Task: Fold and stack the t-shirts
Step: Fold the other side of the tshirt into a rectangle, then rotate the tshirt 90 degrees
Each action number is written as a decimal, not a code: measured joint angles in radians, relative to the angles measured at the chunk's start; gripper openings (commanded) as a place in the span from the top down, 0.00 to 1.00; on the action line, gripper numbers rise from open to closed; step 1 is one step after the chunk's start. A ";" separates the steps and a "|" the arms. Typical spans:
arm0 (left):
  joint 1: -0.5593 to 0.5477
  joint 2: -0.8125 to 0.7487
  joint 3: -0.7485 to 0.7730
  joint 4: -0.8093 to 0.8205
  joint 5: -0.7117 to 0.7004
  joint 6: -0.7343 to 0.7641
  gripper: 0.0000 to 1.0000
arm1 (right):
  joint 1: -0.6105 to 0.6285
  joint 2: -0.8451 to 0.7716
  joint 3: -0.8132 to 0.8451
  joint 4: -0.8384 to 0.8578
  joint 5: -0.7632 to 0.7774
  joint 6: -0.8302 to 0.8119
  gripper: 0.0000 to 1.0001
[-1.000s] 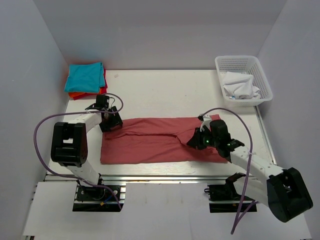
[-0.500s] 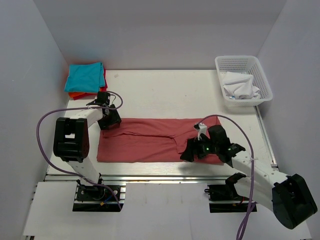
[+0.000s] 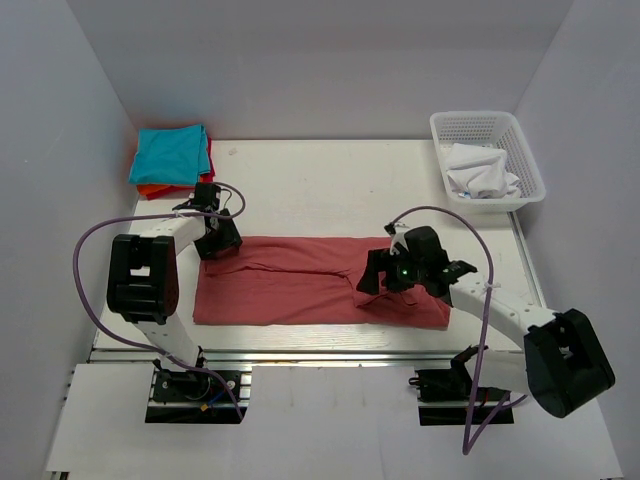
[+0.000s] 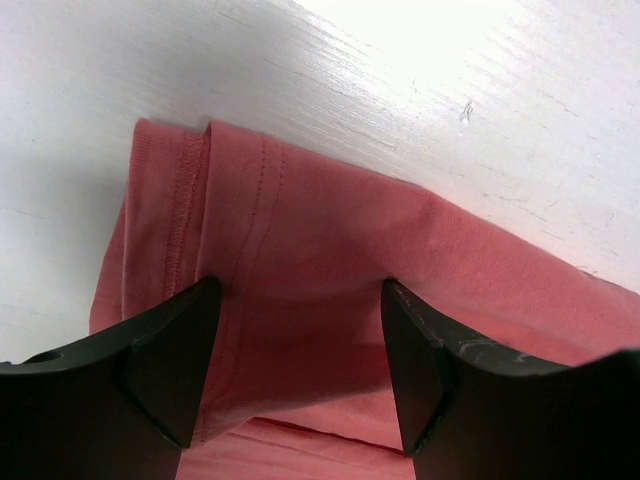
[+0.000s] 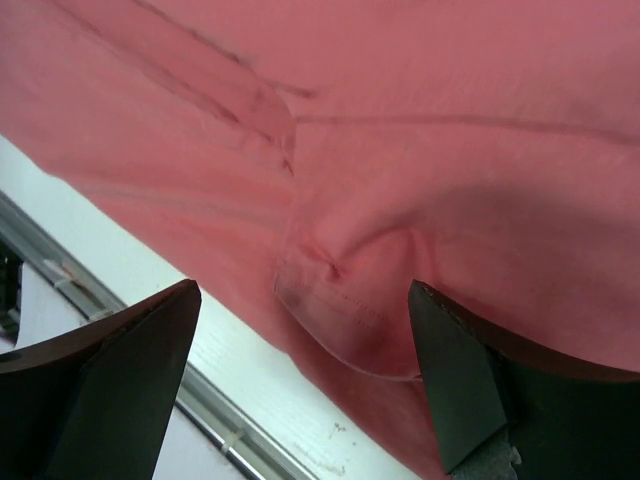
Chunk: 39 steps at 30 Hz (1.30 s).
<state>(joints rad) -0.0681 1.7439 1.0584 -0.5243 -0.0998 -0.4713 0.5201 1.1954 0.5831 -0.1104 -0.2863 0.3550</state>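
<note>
One dusty salmon-red t-shirt [image 3: 300,282] is lying flat as a long band across the near half of the worktop [image 3: 320,185], running left to right between the two arms; a fold line is running along its length, and a short flap is showing near its middle. The left gripper [image 3: 218,243] is sitting at the shirt's far-left corner; in the left wrist view its fingers [image 4: 170,360] are standing apart over the stitched hem of the t-shirt [image 4: 330,260], with cloth lying between them but nothing clamped. The right gripper [image 3: 372,283] is hanging over the right part of the shirt, pointing left; in the right wrist view its jaws are gaping wide above the t-shirt [image 5: 430,110], holding nothing, and a small puckered fold with a pale patch is lying just under the gap, close to the shirt's near edge.

Three more shirts are resting folded in a pile at the far-left corner of the worktop, well apart from the spread one: a teal shirt [image 3: 172,153] is lying on top, a bright red shirt [image 3: 208,166] is peeking out at the right side, and an orange shirt [image 3: 153,190] is showing at the bottom. At the far-right corner a white lattice basket [image 3: 487,121] is holding a crumpled white cloth [image 3: 480,170].
</note>
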 measured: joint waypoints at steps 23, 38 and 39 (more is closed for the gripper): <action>-0.002 -0.015 0.150 -0.117 -0.055 0.013 0.00 | -0.004 -0.159 0.026 -0.110 0.072 0.031 0.10; -0.033 -0.195 -0.139 0.136 0.317 0.050 0.00 | -0.106 0.048 0.009 -0.123 0.306 0.227 0.10; -0.036 -0.189 -0.168 0.139 0.330 0.051 0.00 | -0.115 0.062 0.008 -0.127 0.306 0.234 0.10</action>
<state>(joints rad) -0.1040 1.5547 0.8906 -0.3855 0.2306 -0.4202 0.4053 1.2572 0.5915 -0.2379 0.0193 0.5892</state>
